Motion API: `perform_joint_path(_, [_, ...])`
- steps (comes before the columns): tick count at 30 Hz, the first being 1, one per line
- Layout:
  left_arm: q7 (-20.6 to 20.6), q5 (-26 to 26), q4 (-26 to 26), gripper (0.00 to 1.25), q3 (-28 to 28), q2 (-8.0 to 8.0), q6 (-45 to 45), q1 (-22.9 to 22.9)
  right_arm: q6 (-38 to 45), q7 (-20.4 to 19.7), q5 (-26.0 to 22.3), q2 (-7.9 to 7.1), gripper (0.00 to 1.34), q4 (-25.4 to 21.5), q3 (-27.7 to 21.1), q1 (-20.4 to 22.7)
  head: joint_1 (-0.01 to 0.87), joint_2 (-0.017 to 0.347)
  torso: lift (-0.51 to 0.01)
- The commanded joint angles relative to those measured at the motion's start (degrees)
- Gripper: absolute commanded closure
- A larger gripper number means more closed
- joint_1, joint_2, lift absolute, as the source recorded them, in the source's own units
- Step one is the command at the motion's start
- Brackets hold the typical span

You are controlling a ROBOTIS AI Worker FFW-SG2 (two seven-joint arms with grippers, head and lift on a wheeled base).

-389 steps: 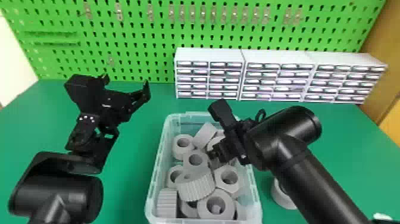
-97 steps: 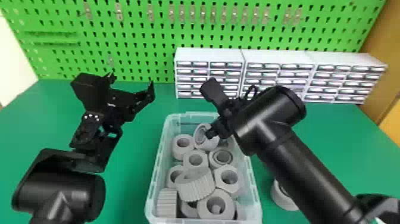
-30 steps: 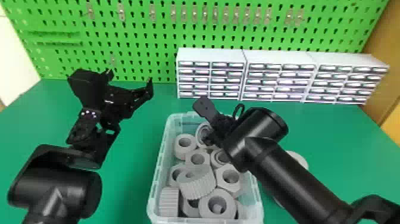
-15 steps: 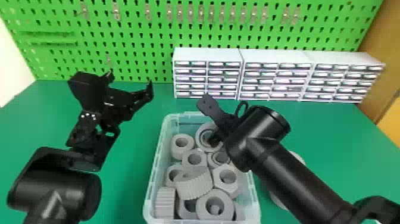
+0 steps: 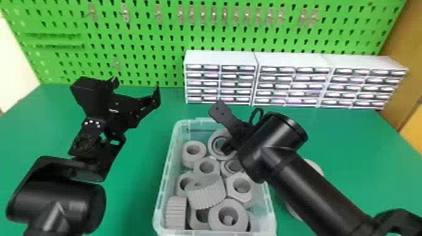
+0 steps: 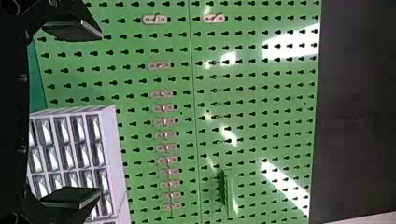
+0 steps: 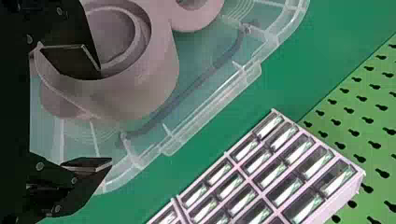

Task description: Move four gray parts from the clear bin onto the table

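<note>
Fingers of the right gripper (image 7: 103,116) stood wide, one over the hollow of a gray part (image 7: 156,79), the other outside it, near the rim of the clear bin (image 7: 212,111); contact couldn't be confirmed. A shallow bite on that curved wall risked letting it tilt and slip, and the close rim could have snagged the outer finger. Packed neighbours (image 5: 206,158) just beside the gripper might have dragged along. Farther out, behind its arm, another part (image 5: 315,166) on the bench (image 5: 138,194) risked a knock. Left gripper (image 5: 135,86), fingers spread, was parked well apart.
</note>
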Motion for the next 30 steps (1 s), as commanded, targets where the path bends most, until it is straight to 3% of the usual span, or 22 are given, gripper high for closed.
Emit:
perform_joint_path(1, [0.0,0.0,0.0,0.11,-0.1,0.13,0.0,0.0,-0.6,0.0,-2.4,-0.17,0.52,0.0,0.0,0.3,0.678,0.034,-0.050])
perform_joint_path(8, [0.0,0.0,-0.1,0.11,-0.1,0.13,0.0,0.2,1.0,0.0,-1.1,0.09,0.52,-4.8,3.6,0.0,0.678,0.034,-0.050])
perform_joint_path(16, [0.0,0.0,0.0,0.11,-0.2,0.13,0.0,0.0,1.5,0.0,-1.0,0.01,0.52,-8.7,4.3,-0.1,0.678,0.034,-0.050])
perform_joint_path(30, [0.0,0.1,0.0,0.11,-0.5,0.13,0.0,-0.4,0.0,-0.1,-2.7,0.01,0.52,-4.8,4.5,0.2,0.678,0.034,-0.050])
